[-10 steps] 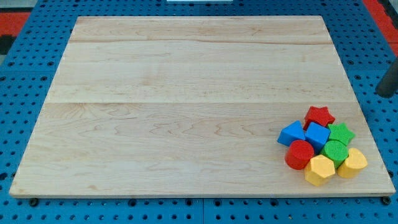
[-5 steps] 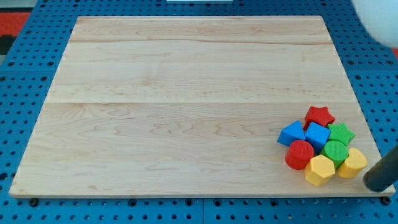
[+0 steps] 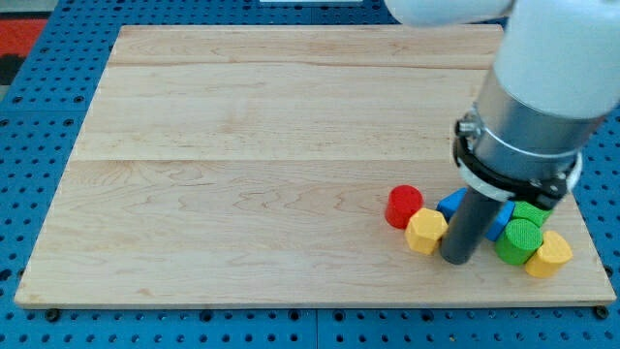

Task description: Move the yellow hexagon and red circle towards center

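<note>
A wooden bench [image 3: 291, 145] is seen, resting on a blue perforated surface [image 3: 39, 174]. All blocks are found near the bench's corner at the view's bottom right. No container is seen; the blocks lie directly on the wood.

The arm [image 3: 542, 87] enters from the view's top right, and its dark rod is lowered to the bench. My tip [image 3: 455, 260] is placed just to the view's right of the yellow hexagon [image 3: 425, 231], touching it or nearly so. The end effector is only this straight rod, so it has no jaws that could be open or closed, and nothing is gripped by it.

The red circle [image 3: 404, 206] is located at the view's upper left of the yellow hexagon and appears to touch it. Both blocks are set apart from the others, on the side toward the bench's middle, but they are far from the centre.

Behind the rod, a blue block [image 3: 451, 204] is partly hidden, so its shape cannot be told surely. To the view's right of the rod a green circle [image 3: 520, 239] is seen, with a green star [image 3: 531, 213] above it, mostly covered by the arm. A second yellow block [image 3: 549, 254], perhaps a heart, lies nearest the bench's right edge.
</note>
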You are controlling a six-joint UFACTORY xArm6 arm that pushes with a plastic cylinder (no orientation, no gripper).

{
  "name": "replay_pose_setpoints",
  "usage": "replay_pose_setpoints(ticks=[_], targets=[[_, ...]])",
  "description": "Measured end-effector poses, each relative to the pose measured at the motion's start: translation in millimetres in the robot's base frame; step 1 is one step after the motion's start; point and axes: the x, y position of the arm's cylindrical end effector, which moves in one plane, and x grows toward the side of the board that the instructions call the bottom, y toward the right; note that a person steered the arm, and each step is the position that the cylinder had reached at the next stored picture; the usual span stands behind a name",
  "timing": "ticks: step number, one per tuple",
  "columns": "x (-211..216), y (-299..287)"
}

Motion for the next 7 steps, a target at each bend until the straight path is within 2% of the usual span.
replay_pose_setpoints(ticks=[3,5,7], targets=[[-48.9,-60.3],[-49.6,-97.0],[-49.6,-108.7]])
